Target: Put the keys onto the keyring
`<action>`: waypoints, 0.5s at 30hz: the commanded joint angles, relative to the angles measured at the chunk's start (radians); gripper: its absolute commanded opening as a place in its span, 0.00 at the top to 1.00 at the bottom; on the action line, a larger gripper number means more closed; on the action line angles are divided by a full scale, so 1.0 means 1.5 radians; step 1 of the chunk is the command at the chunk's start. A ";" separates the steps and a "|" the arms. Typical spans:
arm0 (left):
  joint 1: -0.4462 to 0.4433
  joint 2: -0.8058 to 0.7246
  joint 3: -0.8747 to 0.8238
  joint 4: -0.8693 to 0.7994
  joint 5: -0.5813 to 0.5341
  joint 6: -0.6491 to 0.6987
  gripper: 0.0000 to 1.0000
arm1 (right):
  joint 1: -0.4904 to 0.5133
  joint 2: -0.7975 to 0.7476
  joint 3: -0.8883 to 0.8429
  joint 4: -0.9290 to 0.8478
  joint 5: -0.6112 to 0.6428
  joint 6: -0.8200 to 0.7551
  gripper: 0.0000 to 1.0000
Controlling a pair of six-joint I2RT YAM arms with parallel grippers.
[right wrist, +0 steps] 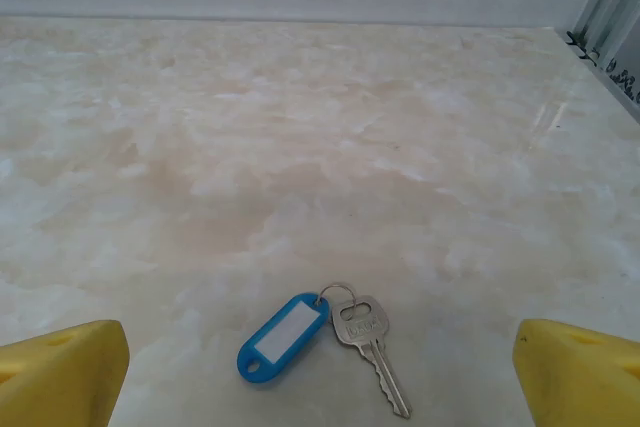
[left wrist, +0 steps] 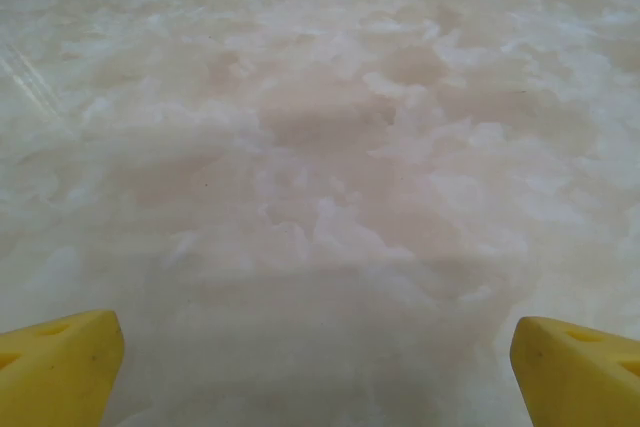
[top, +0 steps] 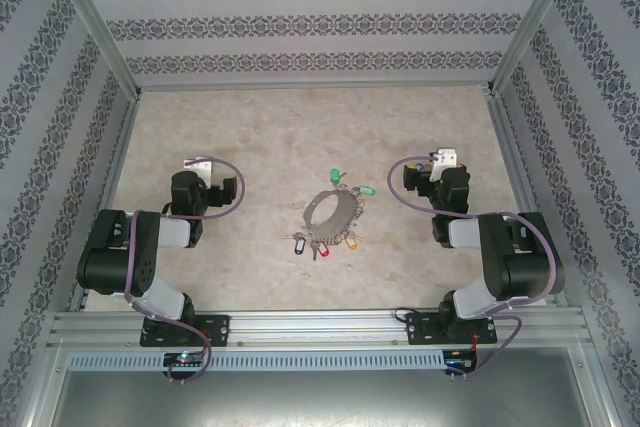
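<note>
Where the left gripper (left wrist: 320, 372) hung: over bare marbled table (left wrist: 330, 127), its yellow fingertips (left wrist: 60, 367) spread wide with nothing between them.
Keyring (top: 322, 210): it lay flat mid-table, between the two arms and well apart from both.
Keys (top: 366, 190): they were bunched around the keyring's rim, green caps on the far side and red, black and yellow ones on the near side.
Right gripper (right wrist: 320, 377): it was released too, fingers far apart, well above the table and empty.
Blue-tagged key (right wrist: 372, 342): a silver key joined by a small split ring to a blue plastic tag (right wrist: 282, 337). It lay flat just ahead of the right gripper, roughly midway between its fingers.
Step in hand: to my eye, fetching a loose key. The right arm looked lined up on it, with no grasp made yet.
Next move: I reckoned the right fingers had to drop almost to the tabletop and pinch the thin key head or the tag. Then they would carry it left to the keyring, and the left gripper would probably be needed there to steady the ring.
Hard to make out: from above the bunch was too small to tell whether those keys were threaded on or merely touching the ring. I could not find the ring's opening. Each wrist view cut the fingers off at its bottom edge.
</note>
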 commanded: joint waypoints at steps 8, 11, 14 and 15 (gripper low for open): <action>0.008 -0.001 0.013 0.029 -0.004 -0.012 0.00 | -0.006 -0.008 0.008 0.009 -0.013 0.012 0.02; 0.008 -0.001 0.013 0.029 -0.004 -0.012 0.00 | -0.005 -0.008 0.007 0.009 -0.011 0.012 0.02; 0.008 -0.001 0.013 0.029 -0.005 -0.011 0.00 | -0.004 -0.007 0.009 0.008 -0.011 0.013 0.02; 0.008 -0.001 0.013 0.028 -0.004 -0.012 0.00 | -0.005 -0.008 0.009 0.008 -0.011 0.012 0.02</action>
